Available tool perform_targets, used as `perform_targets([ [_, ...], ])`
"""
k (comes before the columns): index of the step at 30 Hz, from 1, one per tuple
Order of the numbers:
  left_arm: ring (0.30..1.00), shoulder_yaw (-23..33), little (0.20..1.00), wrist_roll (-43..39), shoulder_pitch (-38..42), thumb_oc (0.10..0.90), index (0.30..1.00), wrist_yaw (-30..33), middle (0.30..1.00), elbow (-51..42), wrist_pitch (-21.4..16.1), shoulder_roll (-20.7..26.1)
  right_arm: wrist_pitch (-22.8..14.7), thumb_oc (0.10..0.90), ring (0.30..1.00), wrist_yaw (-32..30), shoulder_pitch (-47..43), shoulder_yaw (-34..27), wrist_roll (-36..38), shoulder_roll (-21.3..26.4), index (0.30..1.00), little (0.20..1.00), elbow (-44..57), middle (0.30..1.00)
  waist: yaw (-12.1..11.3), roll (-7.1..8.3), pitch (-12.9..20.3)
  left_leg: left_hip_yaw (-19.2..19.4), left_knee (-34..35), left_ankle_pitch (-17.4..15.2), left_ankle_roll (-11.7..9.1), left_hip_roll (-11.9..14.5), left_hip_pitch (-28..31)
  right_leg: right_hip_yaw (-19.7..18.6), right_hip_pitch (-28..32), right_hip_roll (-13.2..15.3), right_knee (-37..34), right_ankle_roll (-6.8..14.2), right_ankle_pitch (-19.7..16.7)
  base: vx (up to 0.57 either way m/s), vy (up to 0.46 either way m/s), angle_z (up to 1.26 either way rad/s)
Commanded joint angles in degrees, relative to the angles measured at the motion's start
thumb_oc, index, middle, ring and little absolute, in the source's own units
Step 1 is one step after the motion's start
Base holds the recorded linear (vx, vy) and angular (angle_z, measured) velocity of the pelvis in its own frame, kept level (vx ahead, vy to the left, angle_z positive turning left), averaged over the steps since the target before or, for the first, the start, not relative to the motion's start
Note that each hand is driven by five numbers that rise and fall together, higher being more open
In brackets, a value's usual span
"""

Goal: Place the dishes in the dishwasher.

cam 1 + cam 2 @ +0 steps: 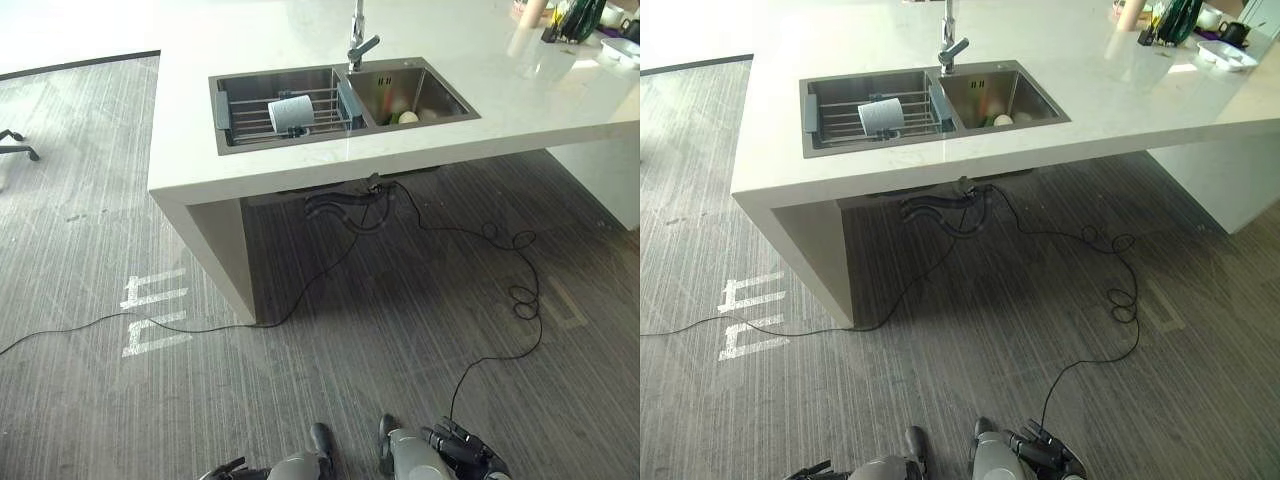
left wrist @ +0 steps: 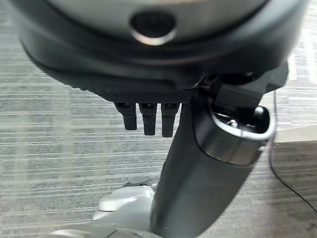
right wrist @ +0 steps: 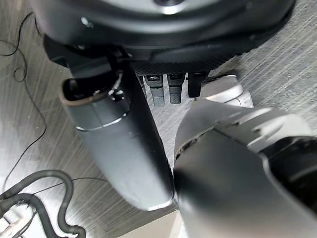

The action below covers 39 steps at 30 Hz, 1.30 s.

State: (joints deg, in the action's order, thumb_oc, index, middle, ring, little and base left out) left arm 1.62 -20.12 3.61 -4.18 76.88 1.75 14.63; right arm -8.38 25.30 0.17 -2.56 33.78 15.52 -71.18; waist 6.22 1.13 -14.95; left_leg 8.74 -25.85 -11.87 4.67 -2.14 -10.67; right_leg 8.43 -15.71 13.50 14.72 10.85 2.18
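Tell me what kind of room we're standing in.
Probably a kitchen mock-up: a white counter with a double sink and faucet, and a cup on the sink's rack.

White markings are painted on the grey floor, but none reads as text

One double-basin sink being seen in one white counter, one faucet, one wire rack holding one pale cup, one white tray being counted at the counter's far right
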Motion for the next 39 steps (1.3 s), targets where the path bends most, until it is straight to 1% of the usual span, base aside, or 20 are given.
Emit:
perform_targets([
  [1, 0.900, -1.82, 0.900, -2.04, -3.54, 0.800, 0.900, 0.09, 0.900, -1.11, 2.05, 0.88, 0.51, 0.800, 0.900, 1.18, 1.51, 0.21, -0.66, 1.21, 0.900, 0.900, 0.51, 0.900, 0.49, -1.46, 1.67, -2.80, 8.66, -7.73, -2.42, 0.87, 8.95, -2.47, -1.48, -1.61, 2.46, -0.14, 0.21, 0.30, -0.472, -0.74],
  [4, 0.900, -1.32, 0.900, -2.10, -4.03, 0.800, 0.900, 0.70, 0.900, -1.18, 4.07, 0.94, 1.29, 0.800, 0.900, 1.33, 1.81, 0.79, -0.40, 0.86, 0.900, 0.900, 0.02, 0.900, 0.25, -0.71, 2.50, -2.49, 8.66, -7.43, -3.40, 2.56, 9.95, -2.44, 0.61, -2.75, 2.46, -1.00, 1.63, 0.22, -0.329, 0.15],
  [6, 0.900, -0.98, 0.900, -2.09, -4.49, 0.800, 0.900, 0.94, 0.900, -0.92, 4.25, 0.17, 1.49, 0.800, 0.900, 1.57, 2.06, 0.99, -1.99, 0.97, 0.900, 0.900, -0.63, 0.900, 0.20, -0.19, 3.20, -2.04, 8.66, -7.60, -4.81, 4.55, 12.92, -1.66, 2.93, -3.80, 2.46, -2.63, 3.41, 0.29, -0.338, 0.18],
  [7, 0.900, -0.86, 0.900, -2.55, -4.65, 0.800, 0.900, 1.81, 0.900, -1.20, 3.76, -0.15, 1.82, 0.800, 0.900, 1.66, 2.17, 1.07, -1.79, 1.19, 0.900, 0.900, -0.64, 0.900, -0.09, 0.32, 3.13, -1.46, 8.66, -5.80, -5.14, 5.00, 13.74, -1.85, 4.26, -4.26, 2.46, -3.43, 4.15, 0.25, -0.321, 0.08],
  [8, 0.900, -0.74, 0.900, -3.02, -4.72, 0.800, 0.900, 2.36, 0.900, -1.57, 3.41, -0.29, 2.52, 0.800, 0.900, 2.10, 2.24, 1.09, -0.21, 1.52, 0.900, 0.900, -0.64, 0.900, -0.69, 1.27, 2.87, -0.74, 8.66, -2.63, -5.23, 5.26, 14.47, -2.34, 5.64, -4.37, 2.46, -4.26, 4.98, 0.16, -0.257, 0.00],
  [9, 0.900, -0.69, 0.900, -3.25, -4.72, 0.800, 0.900, 2.42, 0.900, -1.72, 3.29, -0.31, 2.86, 0.800, 0.900, 2.46, 2.24, 1.08, 0.68, 1.67, 0.900, 0.900, -0.66, 0.900, -0.98, 1.66, 2.68, -0.48, 8.66, -1.43, -5.25, 5.34, 14.59, -2.57, 6.18, -4.39, 2.46, -4.60, 5.31, 0.12, -0.253, -0.07],
  [10, 0.900, -0.53, 0.900, -3.62, -4.64, 0.800, 0.900, 2.43, 0.900, -2.00, 2.83, -0.44, 3.39, 0.800, 0.900, 3.36, 2.34, 0.97, 2.22, 1.97, 0.900, 0.900, -0.61, 0.900, -1.50, 2.38, 2.19, -0.16, 5.62, 0.63, -5.23, 5.78, 13.12, -3.10, 7.20, -4.42, 2.46, -5.35, 5.91, 0.06, -0.174, 0.01],
  [11, 0.900, -0.48, 0.900, -3.69, -4.60, 0.800, 0.900, 2.35, 0.900, -2.09, 2.66, -0.48, 3.53, 0.800, 0.900, 3.71, 2.37, 0.93, 2.55, 2.05, 0.900, 0.900, -0.59, 0.900, -1.62, 2.44, 2.00, -0.18, 4.28, 0.92, -5.26, 6.06, 12.29, -3.18, 7.43, -4.55, 2.46, -5.58, 6.05, 0.10, -0.317, 0.06],
  [12, 0.900, -0.36, 0.900, -2.54, -3.84, 0.800, 0.900, 2.21, 0.900, -3.37, 2.77, -1.08, 3.82, 0.800, 0.900, 5.73, 2.87, 0.09, 1.50, 3.41, 0.900, 0.900, -0.23, 0.900, -2.54, 2.31, 0.56, 1.12, -7.46, 1.84, -5.00, 6.89, 4.95, -1.63, 10.06, -5.19, 2.46, -7.25, 7.48, 0.12, -0.231, 0.02],
  [13, 0.900, -0.76, 0.900, -2.71, -3.52, 0.800, 0.900, 2.27, 0.900, -3.40, 3.41, -1.07, 4.82, 0.800, 0.900, 5.40, 2.82, -0.05, 2.46, 3.85, 0.900, 0.900, -0.18, 0.900, -3.02, 2.22, 0.47, 0.81, -6.58, 1.54, -4.52, 5.51, 3.53, -1.35, 10.75, -5.28, 2.46, -7.44, 8.11, 0.18, -0.172, 0.31],
  [14, 0.900, -0.96, 0.900, -2.74, -3.26, 0.800, 0.900, 2.32, 0.900, -3.28, 4.39, -0.98, 5.82, 0.800, 0.900, 4.97, 2.58, -0.17, 2.43, 4.05, 0.900, 0.900, -0.35, 0.900, -3.60, 2.22, 0.61, 0.29, -2.83, 0.56, -3.86, 3.42, 3.77, -1.37, 11.34, -5.43, 2.46, -7.31, 8.74, 0.16, 0.058, 0.39],
  [15, 0.900, -1.07, 0.900, -2.38, -3.01, 0.800, 0.900, 2.43, 0.900, -3.01, 5.17, -0.92, 6.16, 0.800, 0.900, 4.85, 2.37, -0.16, 2.11, 4.00, 0.900, 0.900, -0.73, 0.900, -3.87, 2.22, 0.84, 0.40, 2.76, 0.41, -3.69, 2.40, 5.13, -1.24, 11.78, -5.57, 2.46, -7.08, 9.28, 0.13, 0.145, 0.38],
  [16, 0.900, -1.33, 0.900, -1.15, -2.33, 0.800, 0.900, 2.56, 0.900, -2.34, 5.99, -0.76, 6.64, 0.800, 0.900, 4.82, 2.20, -0.08, 2.20, 3.82, 0.900, 0.900, -1.27, 0.900, -3.79, 1.16, 1.43, 0.58, 8.66, 1.16, -4.45, 2.91, 4.50, -0.43, 12.04, -6.63, 2.46, -6.81, 10.00, 0.09, 0.151, -0.04],
  [18, 0.900, -1.56, 0.900, 0.88, -1.62, 0.800, 0.900, 2.34, 0.900, -1.63, 6.72, -0.82, 6.79, 0.800, 0.900, 4.71, 2.37, -0.14, 2.16, 3.48, 0.900, 0.900, -1.49, 0.900, -3.20, -0.17, 2.12, 0.25, 8.66, 0.97, -5.35, 4.39, 2.61, 0.78, 12.38, -7.56, 2.46, -6.74, 10.76, 0.05, 0.138, 0.05],
  [19, 0.900, -2.03, 0.900, 1.99, -1.09, 0.800, 0.900, 2.09, 0.900, -1.46, 7.15, -0.87, 7.10, 0.800, 0.900, 4.48, 2.55, 0.31, 3.15, 3.31, 0.900, 0.900, -1.48, 0.900, -2.84, -0.63, 2.78, -0.38, 8.66, 0.85, -5.95, 5.45, 2.34, 1.46, 12.24, -7.71, 2.46, -6.68, 10.98, 0.08, 0.158, 0.41],
  [20, 0.900, -2.77, 0.900, 1.53, -0.41, 0.800, 0.900, 2.68, 0.900, -1.46, 7.66, -1.50, 7.55, 0.800, 0.900, 4.14, 2.64, 0.61, 3.72, 3.09, 0.900, 0.900, -1.35, 0.900, -2.40, -1.31, 3.80, -1.89, 8.66, -0.11, -6.56, 5.55, 2.37, 1.82, 11.88, -7.58, 2.46, -6.35, 11.23, 0.09, 0.144, 0.36],
  [24, 0.900, -3.95, 0.900, 0.64, 0.46, 0.800, 0.900, 3.34, 0.900, -1.70, 9.41, -1.86, 8.54, 0.800, 0.900, 4.33, 2.71, 1.42, 2.38, 2.90, 0.900, 0.900, -1.29, 0.900, -1.51, -2.06, 5.42, -1.05, 8.66, -1.35, -7.20, 6.24, 3.24, 2.66, 11.32, -6.30, 2.46, -5.45, 11.20, 0.07, 0.113, 0.13],
  [28, 0.900, -4.02, 0.900, -1.36, -0.12, 0.800, 0.900, 3.84, 0.900, -1.47, 9.90, -1.55, 7.75, 0.800, 0.900, 4.46, 2.34, 3.03, 0.25, 2.07, 0.900, 0.900, -1.99, 0.900, -1.97, -2.15, 6.62, -0.40, 8.66, -2.23, -7.07, 6.25, 3.56, 3.29, 10.58, -5.09, 2.46, -4.38, 10.73, 0.06, 0.074, 0.03],
  [32, 0.900, -3.43, 0.900, 0.10, -1.28, 0.800, 0.900, 3.36, 0.900, -0.20, 9.78, -1.49, 6.76, 0.800, 0.900, 4.58, 2.32, 3.24, 0.06, 1.46, 0.900, 0.900, -2.36, 0.900, -2.17, -1.59, 7.28, -0.10, 8.66, -2.67, -6.58, 5.93, 3.90, 2.51, 10.39, -5.07, 2.46, -3.97, 10.39, 0.07, 0.017, -0.10],
  [39, 0.900, -3.78, 0.900, -0.50, -2.15, 0.800, 0.900, 2.48, 0.900, -0.38, 9.65, -1.02, 8.20, 0.800, 0.900, 5.09, 2.79, 3.22, -0.69, 1.36, 0.900, 0.900, -2.09, 0.900, -1.80, -1.61, 7.40, 1.42, 8.66, -3.48, -5.90, 6.11, 4.61, 1.83, 10.45, -4.76, 2.46, -3.69, 10.41, 0.05, 0.027, -0.11],
])
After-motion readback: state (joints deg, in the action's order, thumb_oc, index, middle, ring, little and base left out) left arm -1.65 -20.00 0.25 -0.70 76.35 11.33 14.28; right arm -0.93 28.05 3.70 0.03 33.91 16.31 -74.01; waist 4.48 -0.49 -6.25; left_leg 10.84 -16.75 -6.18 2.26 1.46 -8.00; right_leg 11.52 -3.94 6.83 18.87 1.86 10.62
